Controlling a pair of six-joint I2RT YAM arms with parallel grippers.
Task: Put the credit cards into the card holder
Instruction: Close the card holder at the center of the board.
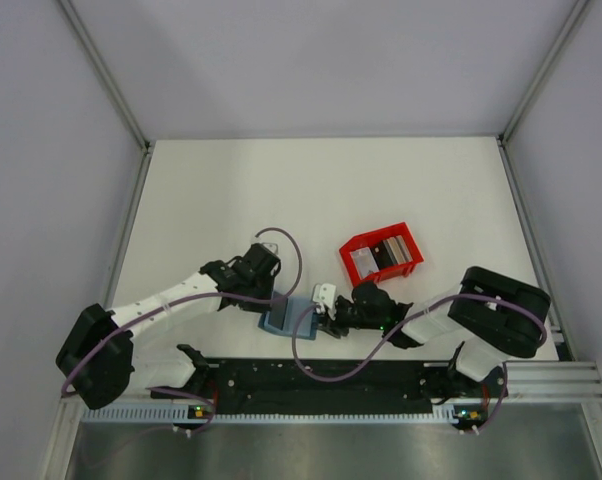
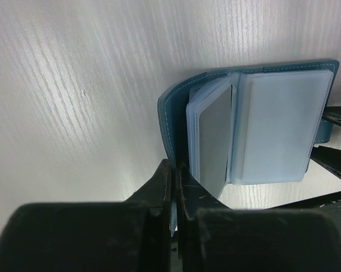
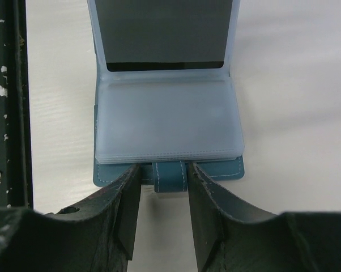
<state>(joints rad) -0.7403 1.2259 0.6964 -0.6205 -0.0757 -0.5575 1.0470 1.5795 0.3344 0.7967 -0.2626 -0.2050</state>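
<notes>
The card holder [image 1: 289,318] is a teal wallet lying open on the table between my two grippers. In the left wrist view its cover [image 2: 173,107] stands up and frosted plastic sleeves [image 2: 278,127] fan out, with a grey card [image 2: 213,141] in one sleeve. My left gripper [image 2: 175,170] is shut on the cover's edge; it also shows in the top view [image 1: 271,303]. My right gripper [image 3: 163,169] is open, its fingers on either side of the wallet's strap tab [image 3: 170,177], with a gap on the left side. A dark card [image 3: 165,31] sits in the raised sleeve. More credit cards [image 1: 386,254] lie in the tray.
A red open-topped tray [image 1: 353,246] stands just behind the right gripper, right of centre. A black rail [image 3: 6,102] runs along the table's near edge close to the wallet. Metal frame posts rise at the table's back corners.
</notes>
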